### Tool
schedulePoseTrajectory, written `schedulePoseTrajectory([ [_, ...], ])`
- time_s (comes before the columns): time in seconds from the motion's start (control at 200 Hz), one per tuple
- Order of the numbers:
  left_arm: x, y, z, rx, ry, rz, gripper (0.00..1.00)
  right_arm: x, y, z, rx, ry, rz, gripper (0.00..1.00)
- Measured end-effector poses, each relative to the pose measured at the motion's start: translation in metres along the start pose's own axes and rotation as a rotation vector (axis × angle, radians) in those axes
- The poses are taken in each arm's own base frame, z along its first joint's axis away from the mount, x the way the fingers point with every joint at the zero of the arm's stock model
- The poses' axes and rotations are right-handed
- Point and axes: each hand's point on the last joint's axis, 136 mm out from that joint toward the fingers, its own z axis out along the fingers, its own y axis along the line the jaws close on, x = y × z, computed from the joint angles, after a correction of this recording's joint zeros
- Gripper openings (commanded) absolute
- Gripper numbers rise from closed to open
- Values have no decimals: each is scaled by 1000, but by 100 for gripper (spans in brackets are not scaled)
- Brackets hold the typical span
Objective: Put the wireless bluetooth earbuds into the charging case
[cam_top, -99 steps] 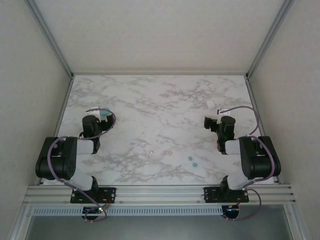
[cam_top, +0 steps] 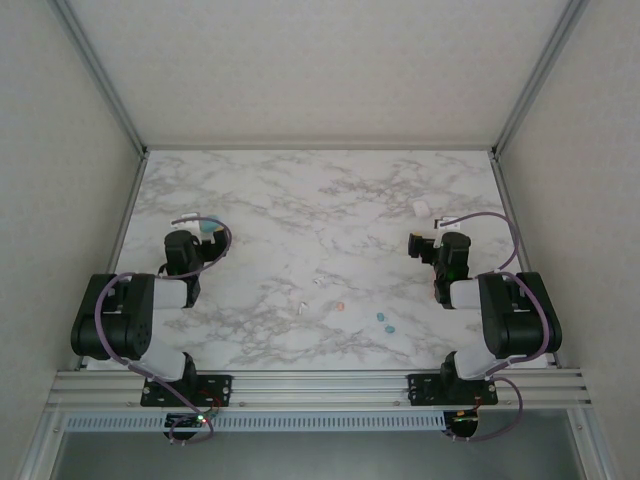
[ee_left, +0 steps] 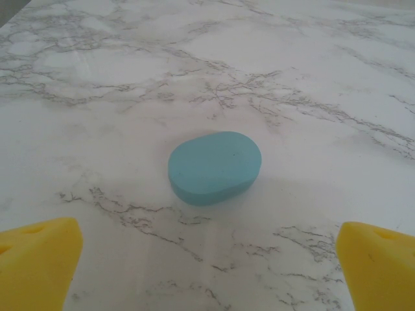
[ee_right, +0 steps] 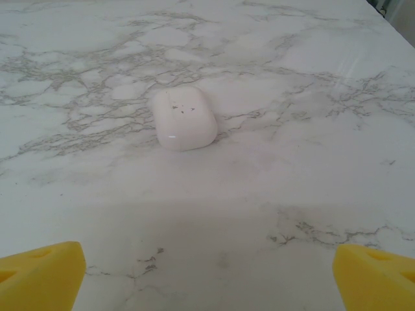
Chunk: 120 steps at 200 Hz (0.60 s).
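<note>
A shut teal charging case [ee_left: 214,167] lies on the marble table just ahead of my left gripper [ee_left: 209,269], whose yellow fingertips [ee_left: 39,265] stand wide open with nothing between them. A shut white charging case [ee_right: 183,118] lies a little farther ahead of my right gripper [ee_right: 209,275], also open and empty. From above, the teal case [cam_top: 208,228] is at the left and the white case [cam_top: 421,207] at the right. The earbuds lie loose near the front middle: two white [cam_top: 300,307], one pink-orange [cam_top: 339,307], two teal [cam_top: 384,321].
Both arms are folded back near their bases, the left arm [cam_top: 130,315] and the right arm [cam_top: 505,315]. Grey walls and metal rails [cam_top: 320,385] enclose the marble table [cam_top: 320,200] on all sides.
</note>
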Motion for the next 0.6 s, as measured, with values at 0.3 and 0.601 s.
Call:
schedulePoseTrajectory([
  [0.3,0,0,0,-1,0,0,100,0,0,0,-1,0,0,99],
  [0.601,-26,-2,-10,7,-74,-10,100,0,4,0,-25,1,0,98],
])
